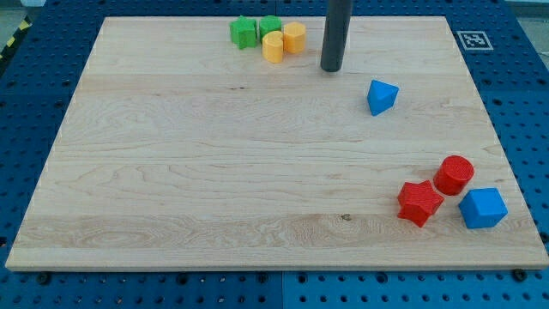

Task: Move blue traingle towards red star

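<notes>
The blue triangle (382, 96) lies on the wooden board (214, 172) at the view's upper right. The red star (419, 202) lies at the lower right, well below the triangle. My tip (331, 68) is the lower end of the dark rod. It stands up and to the left of the blue triangle, apart from it by a short gap.
A red cylinder (454, 175) sits up and to the right of the red star, very close to it. A blue cube (483, 208) sits to the star's right. Two green blocks (244, 33) (269, 26) and two yellow cylinders (274, 47) (293, 37) cluster at the top, left of the rod.
</notes>
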You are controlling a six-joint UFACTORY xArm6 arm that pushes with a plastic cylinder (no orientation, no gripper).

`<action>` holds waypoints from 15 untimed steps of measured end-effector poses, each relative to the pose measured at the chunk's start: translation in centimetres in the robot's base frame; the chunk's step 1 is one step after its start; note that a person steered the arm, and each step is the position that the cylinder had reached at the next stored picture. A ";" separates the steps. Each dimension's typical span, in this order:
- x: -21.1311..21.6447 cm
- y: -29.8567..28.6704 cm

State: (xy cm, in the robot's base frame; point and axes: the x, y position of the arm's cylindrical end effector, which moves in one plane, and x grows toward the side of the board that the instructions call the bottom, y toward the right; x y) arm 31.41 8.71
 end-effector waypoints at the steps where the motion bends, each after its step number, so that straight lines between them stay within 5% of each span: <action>1: 1.2 0.6; 6: 9.2 6.5; 15: 17.1 2.9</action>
State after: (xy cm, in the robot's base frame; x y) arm 48.46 11.64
